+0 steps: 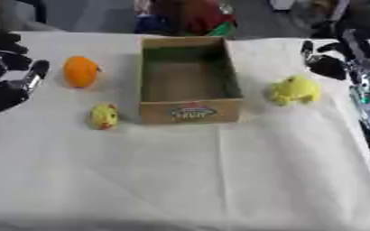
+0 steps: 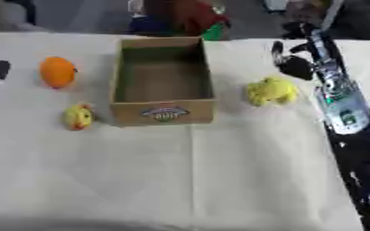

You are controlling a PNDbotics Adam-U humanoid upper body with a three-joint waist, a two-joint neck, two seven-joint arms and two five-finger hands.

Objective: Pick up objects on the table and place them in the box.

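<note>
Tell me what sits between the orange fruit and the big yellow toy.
The open cardboard box stands between the orange fruit and the big yellow toy, seemingly with nothing inside; the left eye view shows it. Bare white cloth flanks the box.

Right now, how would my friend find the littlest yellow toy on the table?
Start at the open cardboard box in the middle of the table. Look just left of its front corner: the small yellow toy sits there. It has red bits and is smaller than the orange ball behind it and the bigger yellow toy right of the box.
</note>
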